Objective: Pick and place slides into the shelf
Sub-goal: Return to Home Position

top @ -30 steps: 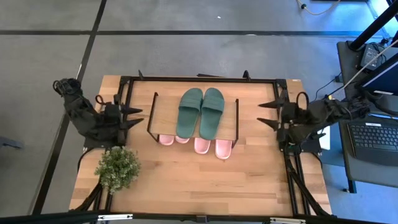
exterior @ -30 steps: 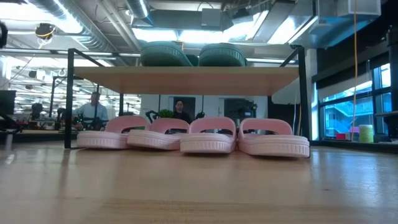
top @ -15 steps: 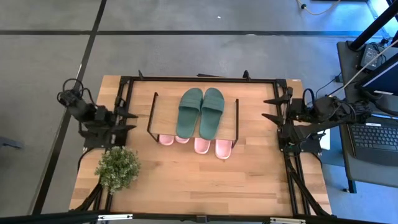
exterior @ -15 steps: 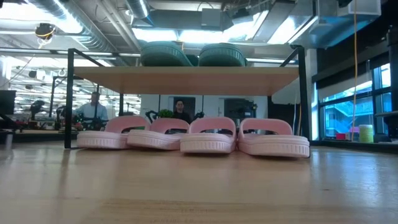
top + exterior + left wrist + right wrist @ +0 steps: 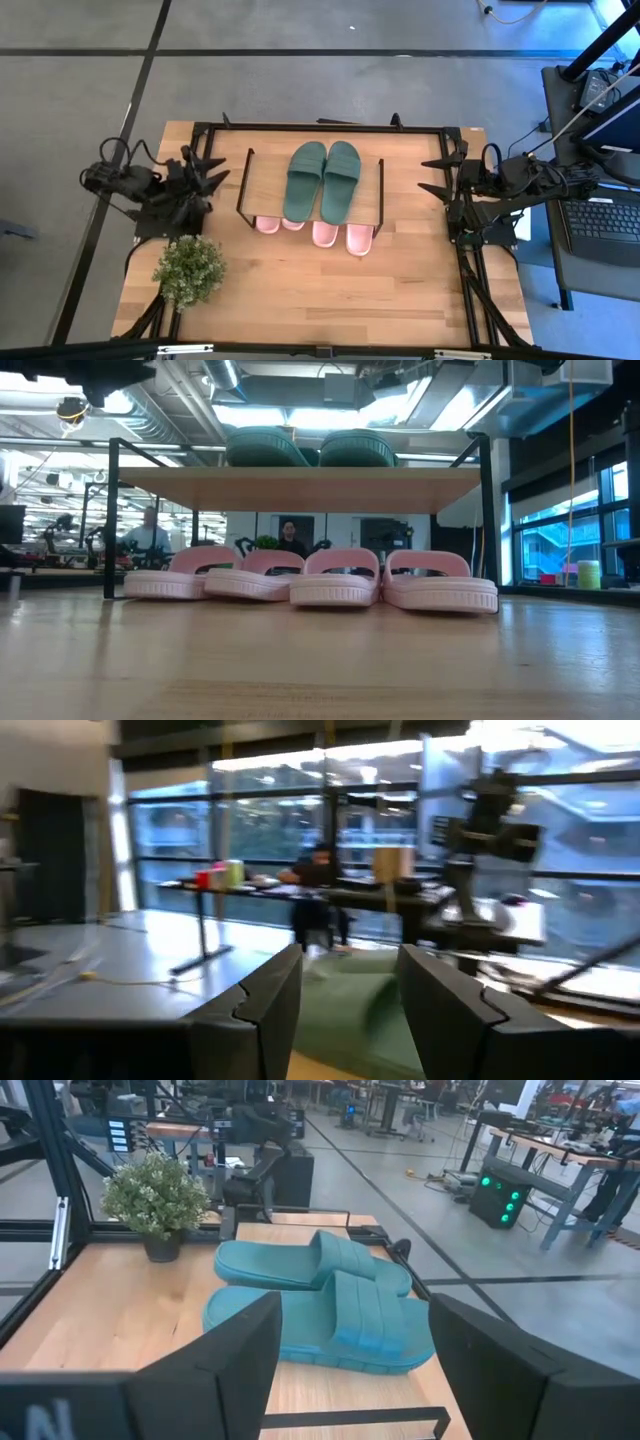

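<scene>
1. Stowage done: green slides (image 5: 322,180) on shelf (image 5: 265,170) top, pink slides (image 5: 320,580) beneath, desk (image 5: 330,290) centre.
2. Left pincer (image 5: 212,170) and right pincer (image 5: 430,176): fingers apart, empty, at opposite desk edges; nothing left to pick, likely homing.

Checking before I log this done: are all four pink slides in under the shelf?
In. Low view: four pink slides side by side beneath the shelf plank; from above, their ends show past its edge.
</scene>
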Robot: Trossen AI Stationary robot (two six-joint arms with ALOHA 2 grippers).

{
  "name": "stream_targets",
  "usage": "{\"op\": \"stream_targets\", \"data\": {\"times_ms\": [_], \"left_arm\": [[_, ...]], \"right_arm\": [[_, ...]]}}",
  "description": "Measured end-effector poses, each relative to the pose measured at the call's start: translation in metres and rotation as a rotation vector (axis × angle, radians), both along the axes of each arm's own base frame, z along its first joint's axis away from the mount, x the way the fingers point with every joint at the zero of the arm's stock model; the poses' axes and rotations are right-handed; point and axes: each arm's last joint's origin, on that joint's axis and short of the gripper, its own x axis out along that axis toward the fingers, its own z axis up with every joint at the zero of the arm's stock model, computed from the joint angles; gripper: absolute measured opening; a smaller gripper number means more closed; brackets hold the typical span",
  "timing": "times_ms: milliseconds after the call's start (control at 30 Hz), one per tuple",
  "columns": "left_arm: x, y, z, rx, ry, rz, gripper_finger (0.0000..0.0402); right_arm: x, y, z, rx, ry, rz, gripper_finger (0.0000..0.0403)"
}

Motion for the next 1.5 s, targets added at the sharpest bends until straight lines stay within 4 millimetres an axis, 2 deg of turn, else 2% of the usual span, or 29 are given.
{"op": "stream_targets", "data": {"times_ms": [267,633,900,1200,1367,1500], "left_arm": [[0.007,0.010,-0.017,-0.011,0.041,0.186,0.0159],[0.019,0.022,-0.052,-0.047,0.094,0.249,0.0159],[0.018,0.034,-0.061,-0.068,0.102,0.375,0.0159],[0.017,0.045,-0.065,-0.090,0.098,0.337,0.0159],[0.018,0.052,-0.082,-0.120,0.119,0.386,0.0159],[0.020,0.057,-0.097,-0.121,0.072,0.365,0.0159]], "right_arm": [[-0.003,-0.001,-0.001,-0.044,0.017,-0.008,0.0253],[-0.030,-0.010,0.006,-0.043,-0.096,-0.047,0.0253],[-0.034,-0.011,0.005,-0.044,-0.093,-0.047,0.0253],[-0.035,-0.011,0.000,-0.028,-0.046,-0.048,0.0253],[-0.035,-0.011,0.000,-0.029,-0.046,-0.048,0.0253],[-0.035,-0.011,0.000,-0.029,-0.046,-0.048,0.0253]]}}
